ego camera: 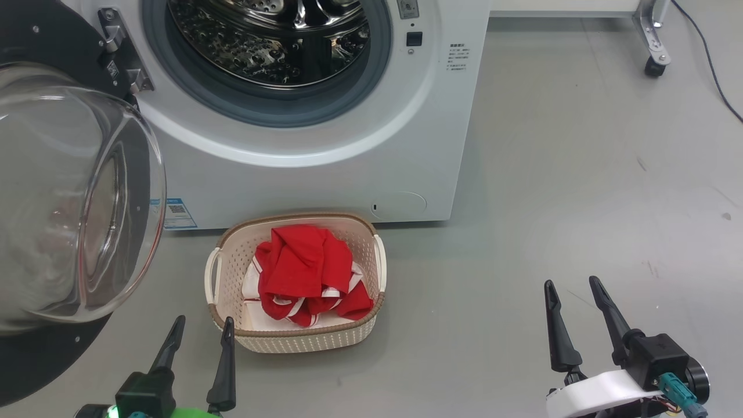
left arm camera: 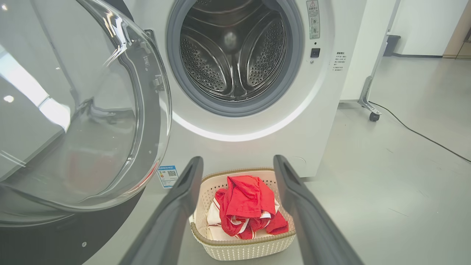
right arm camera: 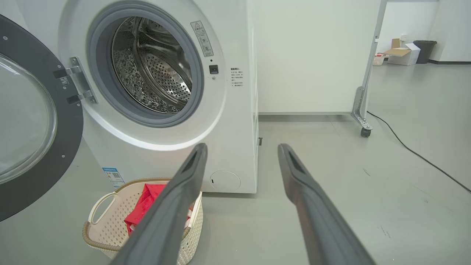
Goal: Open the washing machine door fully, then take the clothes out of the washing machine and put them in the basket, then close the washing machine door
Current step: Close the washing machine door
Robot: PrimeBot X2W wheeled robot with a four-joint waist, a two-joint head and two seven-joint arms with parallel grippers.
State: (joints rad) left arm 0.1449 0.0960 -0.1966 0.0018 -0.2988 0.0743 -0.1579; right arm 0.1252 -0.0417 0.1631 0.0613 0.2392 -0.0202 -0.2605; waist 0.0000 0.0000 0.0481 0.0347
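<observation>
While the washing machine door (ego camera: 69,197) is hanging wide open on its hinge at the left, the clothes (ego camera: 307,273) are lying bunched in the basket (ego camera: 302,342), red fabric with white stripe trim heaped between its cream walls. The basket is sitting on the grey floor (ego camera: 551,174) just in front of the washing machine (ego camera: 325,168), below its round opening, where the perforated steel drum (ego camera: 273,40) is gleaming. The left gripper (ego camera: 204,320) is hovering at the basket's near left corner, its two dark fingers spread apart and holding nothing; whether one fingertip is touching the brown rim cannot be told. The right gripper (ego camera: 571,281) is hovering over the floor well apart from the basket, to its right, its fingers likewise spread and empty. A blue label sticker (ego camera: 177,213) is showing on the machine's lower front, beside the door's glass bowl. A dark cable (ego camera: 711,64) is trailing across the floor past a wheeled frame (ego camera: 653,35) at far right.
</observation>
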